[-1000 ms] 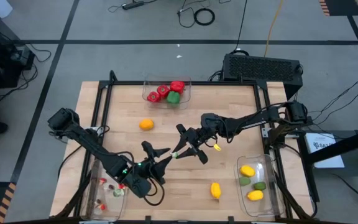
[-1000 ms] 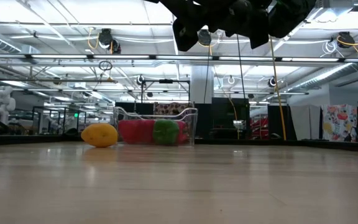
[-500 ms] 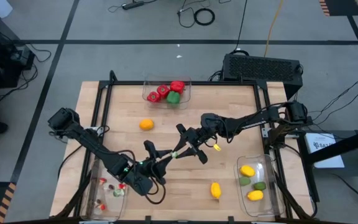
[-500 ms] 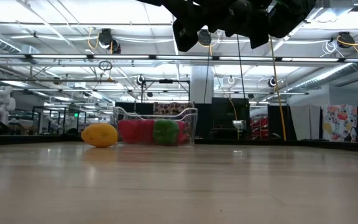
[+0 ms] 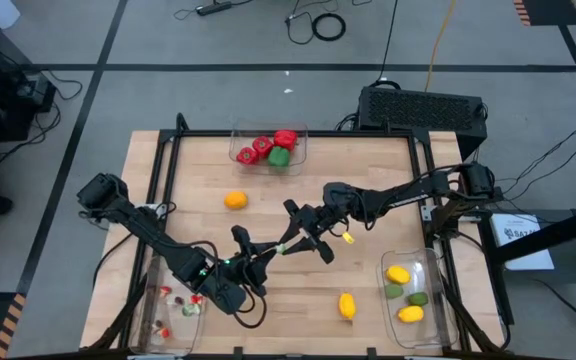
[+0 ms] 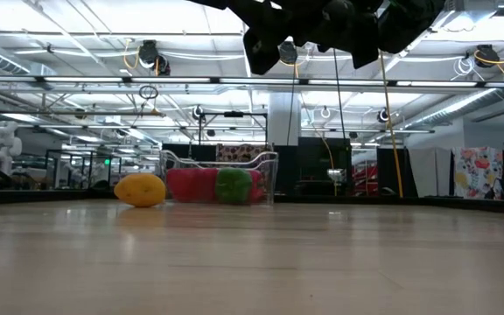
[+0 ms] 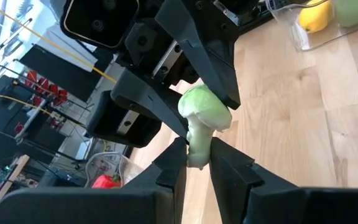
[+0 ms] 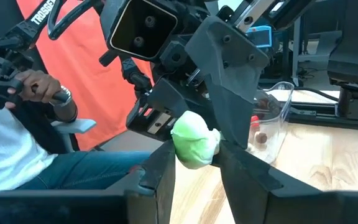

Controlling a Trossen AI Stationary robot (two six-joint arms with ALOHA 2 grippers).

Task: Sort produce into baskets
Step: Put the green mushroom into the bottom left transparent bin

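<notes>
Meeting above the middle of the bench [image 5: 368, 290], the left gripper [image 7: 197, 155] and right gripper [image 8: 194, 152] both have their fingers drawn narrowly in on one pale green toy vegetable [image 7: 202, 118], the left on its whitish stem and the right on its rounded head. An orange [image 5: 235, 200] lies toward 11 o'clock of the grippers and a lemon [image 5: 347, 304] toward 5 o'clock, both loose on the bench. The basket [image 5: 303, 145] at the 12 o'clock edge holds red and green peppers, the one at 4 o'clock holds lemons and limes, and the one at 8 o'clock holds tiny red and green bits.
</notes>
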